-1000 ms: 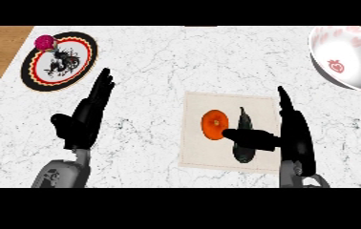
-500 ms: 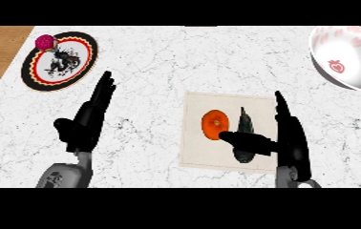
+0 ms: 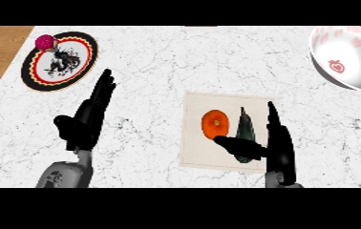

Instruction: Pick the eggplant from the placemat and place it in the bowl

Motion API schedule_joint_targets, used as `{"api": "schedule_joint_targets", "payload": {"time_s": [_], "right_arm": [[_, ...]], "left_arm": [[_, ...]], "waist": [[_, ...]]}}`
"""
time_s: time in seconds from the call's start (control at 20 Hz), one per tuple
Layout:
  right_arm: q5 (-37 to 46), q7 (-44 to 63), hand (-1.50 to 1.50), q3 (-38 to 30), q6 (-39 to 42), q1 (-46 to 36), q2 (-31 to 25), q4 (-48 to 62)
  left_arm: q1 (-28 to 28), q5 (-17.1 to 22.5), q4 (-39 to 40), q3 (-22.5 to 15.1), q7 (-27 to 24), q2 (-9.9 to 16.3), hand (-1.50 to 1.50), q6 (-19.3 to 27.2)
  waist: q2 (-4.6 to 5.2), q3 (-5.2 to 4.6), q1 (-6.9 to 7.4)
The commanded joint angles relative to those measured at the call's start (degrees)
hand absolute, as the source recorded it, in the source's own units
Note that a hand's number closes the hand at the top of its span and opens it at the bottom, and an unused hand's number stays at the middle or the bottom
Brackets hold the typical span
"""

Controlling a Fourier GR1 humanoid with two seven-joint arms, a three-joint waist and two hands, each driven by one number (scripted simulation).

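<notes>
- White marbled surface (image 3: 162,70) fills the view, with a strip of wood showing at the far left corner.
- On the cream placemat (image 3: 201,154), right of centre, the dark eggplant (image 3: 245,128) lies lengthwise, just beside an orange fruit (image 3: 215,121) on its left.
- Since a second ago the right hand (image 3: 276,144) has slid down and in toward the eggplant: its straight fingers (image 3: 272,116) now stand along the eggplant's right side, and the thumb crosses the near end.
- Those fingers are pressed together and straight, not yet curled round anything, so I judge the grasp is being set up, not made.
- Neither eggplant nor fruit has moved on the placemat over that second.
- At the far right edge the white bowl (image 3: 335,54) waits, well apart from the placemat.
- Near left, the left hand (image 3: 88,120) rests open, fingers straight, unchanged.
- A patterned plate (image 3: 37,78) with a pink object (image 3: 45,42) on its rim sits at the far left.
</notes>
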Motion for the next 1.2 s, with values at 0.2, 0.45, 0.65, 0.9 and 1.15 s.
{"api": "schedule_joint_targets", "payload": {"time_s": [0.2, 0.45, 0.65, 0.9, 1.15], "right_arm": [[2.7, 2.2, -1.5, -0.6, -1.0, 0.0, -0.3, 6.4], [1.1, 2.7, -1.5, -3.9, 3.6, -3.3, -1.8, 10.2], [-1.8, -4.0, -1.5, -0.2, -2.4, -0.3, 0.0, 15.1], [-4.4, -8.3, 1.5, -0.2, 6.9, -4.4, -2.8, 16.3], [0.5, -11.9, 1.5, 5.9, 4.0, 0.1, -0.2, 18.3]], "left_arm": [[-1.3, -1.6, 2.2, 1.2, -2.1, -1.3, 0.0, -1.0], [-0.7, -1.8, -2.6, 0.9, 3.5, -1.9, 0.0, -1.0], [0.3, -1.1, -3.3, 2.3, 2.7, -1.8, 0.0, -1.9], [-1.7, -0.4, -3.1, 3.0, 4.9, -1.6, 0.0, -2.5], [-0.7, -0.1, -0.4, 4.4, 0.5, -0.1, 0.0, -4.9]], "waist": [[0.01, -0.02, -0.06], [-0.01, -0.01, 0.06], [0.0, 0.0, 0.1], [0.04, 0.02, 0.44], [0.03, 0.0, 0.14]]}}
